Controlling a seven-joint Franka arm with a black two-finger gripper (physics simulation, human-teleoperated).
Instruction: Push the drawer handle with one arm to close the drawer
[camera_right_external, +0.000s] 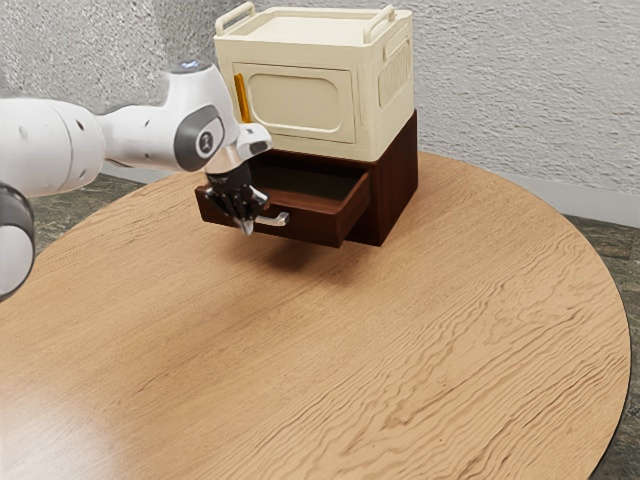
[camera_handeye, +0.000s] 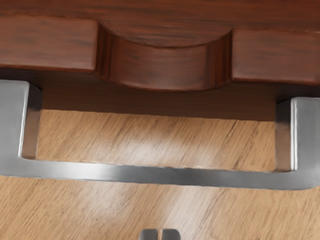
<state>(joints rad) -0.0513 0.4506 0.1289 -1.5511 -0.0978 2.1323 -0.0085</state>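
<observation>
Exterior view: the dark reddish-brown wooden drawer (camera_right_external: 312, 225) juts out of its matching cabinet (camera_right_external: 396, 185) above the wood-grained round table (camera_right_external: 330, 350), under a cream storage box (camera_right_external: 300, 98), and the black two-finger gripper (camera_right_external: 248, 229) is down at its front, by the handle (camera_right_external: 281, 219). The fingertips (camera_handeye: 171, 234) are drawn together with nothing between them, a sound blunt tool for pushing. They lie on the outer side of the bar, lined up near its middle, and seem just short of touching it, though their height against it is hard to judge. I would check that height first, then ease in until the tips meet the bar and push straight toward the cabinet, square to the drawer front. Keeping to the middle should stop the drawer from skewing in its opening; too high or too low, and the tips could ride over the bar or slip beneath it. A slow, even push should serve, gentler near the end so that the front seats without a knock. The handle is a squared, brushed-metal bow on two thick posts, and behind it the front's top edge dips in a smooth, scooped notch (camera_handeye: 160, 69).
</observation>
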